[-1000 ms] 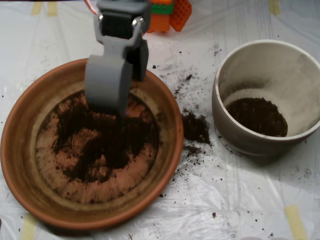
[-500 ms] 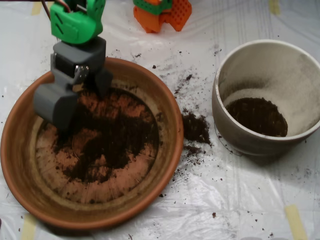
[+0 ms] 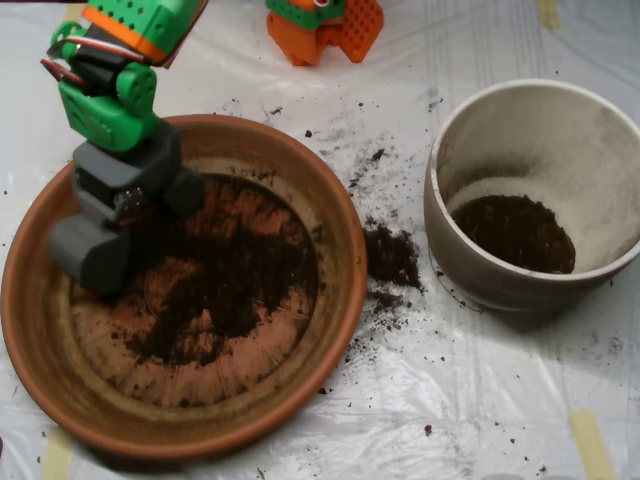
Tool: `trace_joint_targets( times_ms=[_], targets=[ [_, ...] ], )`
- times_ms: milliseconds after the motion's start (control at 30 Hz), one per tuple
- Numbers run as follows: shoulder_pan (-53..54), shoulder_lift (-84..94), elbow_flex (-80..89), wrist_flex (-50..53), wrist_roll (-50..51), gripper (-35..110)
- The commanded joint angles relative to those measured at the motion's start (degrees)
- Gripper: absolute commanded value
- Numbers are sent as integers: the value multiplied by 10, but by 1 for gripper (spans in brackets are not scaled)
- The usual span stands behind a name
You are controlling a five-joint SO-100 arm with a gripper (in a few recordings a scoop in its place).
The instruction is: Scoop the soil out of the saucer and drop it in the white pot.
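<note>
The terracotta saucer (image 3: 345,250) fills the left half of the overhead view, with dark soil (image 3: 235,285) spread thinly over the middle of its bottom. My grey scoop (image 3: 95,255) hangs low over the saucer's left inner side, at the left edge of the soil patch. Its green and orange arm links (image 3: 105,95) rise toward the top left. The white pot (image 3: 448,235) stands to the right of the saucer, apart from it. A dark layer of soil (image 3: 515,232) lies in the pot's bottom.
A clump of spilled soil (image 3: 390,255) lies on the white plastic sheet (image 3: 480,400) between saucer and pot, with crumbs scattered around it. An orange part of the robot's base (image 3: 330,25) sits at the top edge. Yellow tape strips mark the sheet's corners.
The scoop has swung from the saucer's upper middle to its left side and come down lower over the dish. The soil, saucer and pot have not moved.
</note>
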Motion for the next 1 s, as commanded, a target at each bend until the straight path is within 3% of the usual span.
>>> trace_joint_targets(
  times_ms=[0,300,533,967],
  targets=[
    [16,-15,-100,31,-8,25],
    [7,45,-13,-18,-32,0],
    [-74,212,155,-61,-70,-1],
    [-176,429,128,35,-122,-1]
  ],
)
